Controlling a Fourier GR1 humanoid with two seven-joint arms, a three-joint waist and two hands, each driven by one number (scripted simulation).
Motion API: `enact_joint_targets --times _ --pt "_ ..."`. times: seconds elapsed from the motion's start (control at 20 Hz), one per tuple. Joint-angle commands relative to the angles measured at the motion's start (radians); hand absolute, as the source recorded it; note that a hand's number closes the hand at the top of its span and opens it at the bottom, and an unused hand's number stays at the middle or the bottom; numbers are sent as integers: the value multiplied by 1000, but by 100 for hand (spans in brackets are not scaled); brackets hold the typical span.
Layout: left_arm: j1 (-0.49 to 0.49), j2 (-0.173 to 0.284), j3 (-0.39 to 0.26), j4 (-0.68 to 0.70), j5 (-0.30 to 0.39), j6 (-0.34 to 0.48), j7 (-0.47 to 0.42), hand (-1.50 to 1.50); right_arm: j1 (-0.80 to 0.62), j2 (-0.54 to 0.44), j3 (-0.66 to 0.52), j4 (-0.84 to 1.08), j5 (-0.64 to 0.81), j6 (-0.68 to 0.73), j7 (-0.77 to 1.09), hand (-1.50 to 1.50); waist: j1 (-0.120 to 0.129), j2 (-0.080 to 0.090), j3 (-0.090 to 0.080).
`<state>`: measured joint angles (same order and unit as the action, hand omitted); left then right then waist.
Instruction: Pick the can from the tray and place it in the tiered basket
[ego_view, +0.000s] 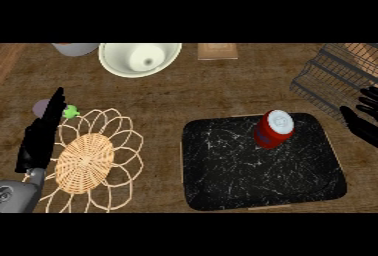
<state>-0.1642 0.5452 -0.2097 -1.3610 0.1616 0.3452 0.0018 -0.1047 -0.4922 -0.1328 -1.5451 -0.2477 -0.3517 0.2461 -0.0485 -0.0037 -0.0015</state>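
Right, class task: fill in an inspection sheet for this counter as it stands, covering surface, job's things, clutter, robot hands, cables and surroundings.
Surface: brown wooden counter.
Job's things: red can stands upright in the far part of the black tray; wire tiered basket at far right.
Clutter: woven wicker mat at left, cream bowl, grey pot, small brown block, green bit and purple bit by the mat.
Robot hands: left robot hand open, fingers straight, over the mat's edge; right robot hand open, right of the tray, holding nothing.
Cables: nothing seen.
Surroundings: nothing seen.
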Motion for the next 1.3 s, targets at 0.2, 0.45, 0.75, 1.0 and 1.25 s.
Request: enact_joint_targets --times 0.2,0.45,0.75,1.0,1.25 --pt "0 -11 10 -48 -18 -16 31 0 234 -89 56 -404 198 -175 345 -150 30 -3 -1" --pt "-32 -38 -26 -46 -45 -2 42 0 159 -332 121 -437 142 104 572 -150 41 1 -3" --pt "-23 -68 -34 -40 -60 -12 13 0 -32 -461 161 -426 30 280 830 -150 73 8 -1" --pt "-15 -34 22 -29 -39 -67 19 0 -207 -457 201 -340 5 321 986 -150 67 6 0" --pt "-26 -55 9 -22 -71 -61 -1 0 -348 -398 306 -197 -5 324 1042 -150 83 10 0"
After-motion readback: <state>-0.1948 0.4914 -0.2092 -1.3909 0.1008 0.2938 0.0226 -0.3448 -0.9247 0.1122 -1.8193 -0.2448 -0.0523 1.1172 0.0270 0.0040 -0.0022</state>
